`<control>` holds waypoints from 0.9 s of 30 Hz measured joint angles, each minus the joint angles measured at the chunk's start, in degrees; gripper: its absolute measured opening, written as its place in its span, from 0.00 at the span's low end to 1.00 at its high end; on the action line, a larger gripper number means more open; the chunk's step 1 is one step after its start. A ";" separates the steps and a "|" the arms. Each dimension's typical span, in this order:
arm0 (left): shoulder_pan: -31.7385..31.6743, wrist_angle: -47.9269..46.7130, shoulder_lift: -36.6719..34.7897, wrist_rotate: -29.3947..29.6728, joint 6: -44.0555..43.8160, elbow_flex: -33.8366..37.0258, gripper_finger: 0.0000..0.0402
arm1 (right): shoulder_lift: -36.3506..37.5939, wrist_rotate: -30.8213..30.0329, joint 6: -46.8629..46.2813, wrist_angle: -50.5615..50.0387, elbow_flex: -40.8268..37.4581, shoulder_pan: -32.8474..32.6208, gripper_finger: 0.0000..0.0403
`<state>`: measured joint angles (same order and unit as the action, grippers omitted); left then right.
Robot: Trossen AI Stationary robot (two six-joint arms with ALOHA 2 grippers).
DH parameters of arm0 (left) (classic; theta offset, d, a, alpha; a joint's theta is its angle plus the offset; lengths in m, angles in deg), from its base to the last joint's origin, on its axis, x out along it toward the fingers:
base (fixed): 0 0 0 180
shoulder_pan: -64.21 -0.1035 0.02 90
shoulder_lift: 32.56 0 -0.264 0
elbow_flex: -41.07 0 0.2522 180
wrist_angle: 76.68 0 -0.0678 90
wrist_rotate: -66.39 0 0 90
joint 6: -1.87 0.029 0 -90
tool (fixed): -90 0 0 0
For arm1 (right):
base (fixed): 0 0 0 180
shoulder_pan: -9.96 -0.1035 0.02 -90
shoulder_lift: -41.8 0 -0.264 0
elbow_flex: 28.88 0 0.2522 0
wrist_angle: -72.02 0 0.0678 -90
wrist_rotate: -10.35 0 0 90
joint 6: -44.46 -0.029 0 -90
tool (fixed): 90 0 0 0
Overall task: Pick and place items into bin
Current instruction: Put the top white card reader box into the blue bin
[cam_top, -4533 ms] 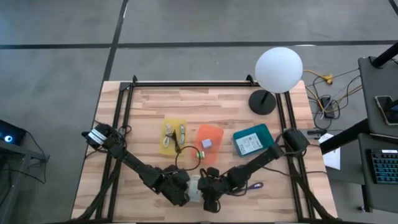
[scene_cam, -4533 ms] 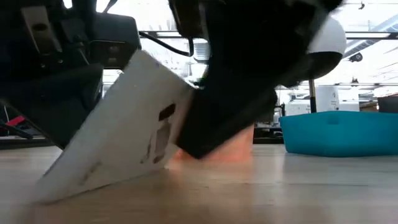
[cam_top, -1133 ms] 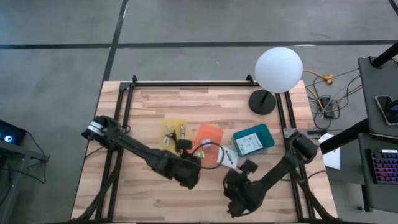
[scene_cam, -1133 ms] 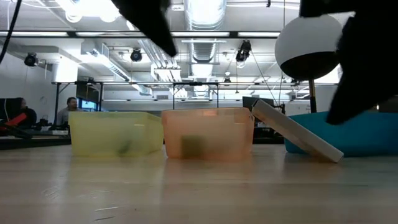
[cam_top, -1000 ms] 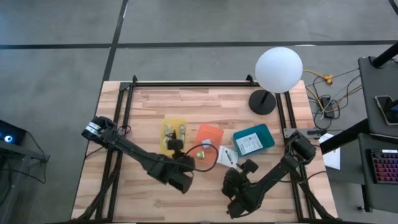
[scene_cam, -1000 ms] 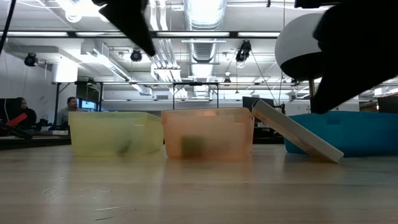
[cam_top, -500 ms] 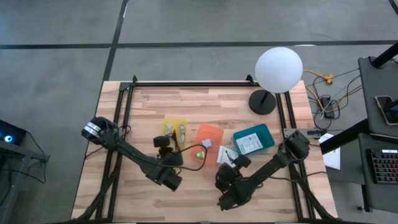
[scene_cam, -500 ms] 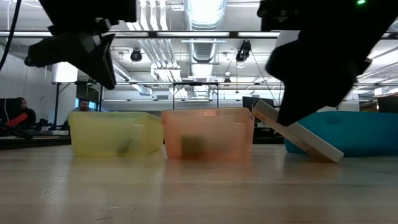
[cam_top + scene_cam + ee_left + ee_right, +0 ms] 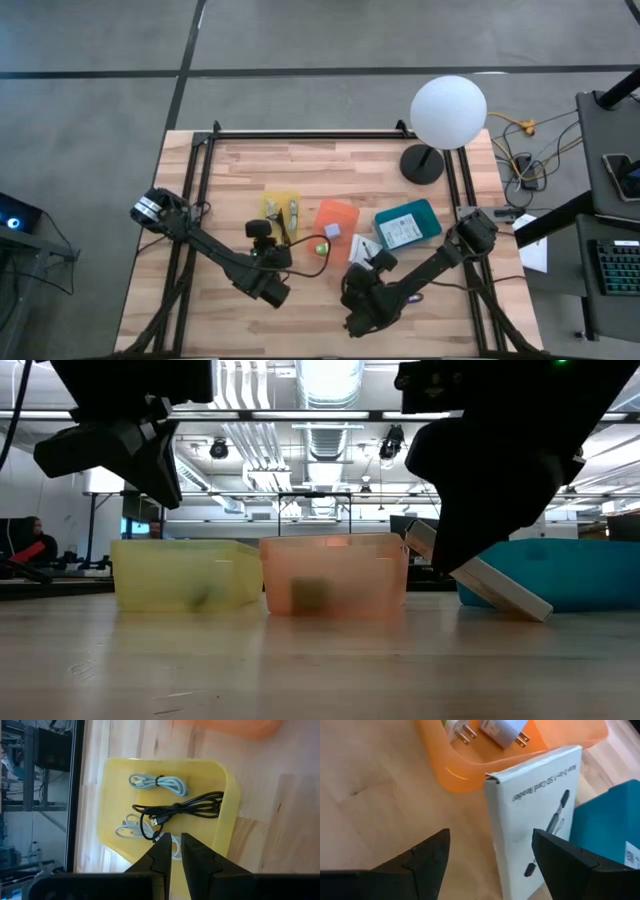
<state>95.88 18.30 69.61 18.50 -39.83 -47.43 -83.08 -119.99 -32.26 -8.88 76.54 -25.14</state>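
Note:
My left gripper hangs over the near end of the yellow bin, shut on nothing. The cord lies in that bin among pale coiled cables. My right gripper is open, close above the white printed box. The box leans with its upper end on the orange bin's rim and its lower end on the table. In the high view the left gripper is at the yellow bin and the right gripper is by the box. My left gripper is shut and empty above the black cord, coming from above and pointing down. The cord lies slack on the bottom of the yellow bin, across the pale cables.
The orange bin holds white plug adapters and a small grey cube. The teal bin with a white card stands right of the box. A small green thing lies in the orange bin. The globe lamp is at the far right.
My left gripper has moved up and away from the near edge, to over the yellow bin. My right gripper has moved from the near edge toward the far side, up to the leaning white box.

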 joint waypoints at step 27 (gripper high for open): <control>-0.05 0.66 0.00 0.11 0.07 0.00 0.07 | -0.02 -0.83 -8.83 -2.71 -4.86 5.75 0.36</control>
<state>95.83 18.96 69.61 18.61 -39.76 -47.43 -83.10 -120.82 -41.09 -11.59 71.68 -19.39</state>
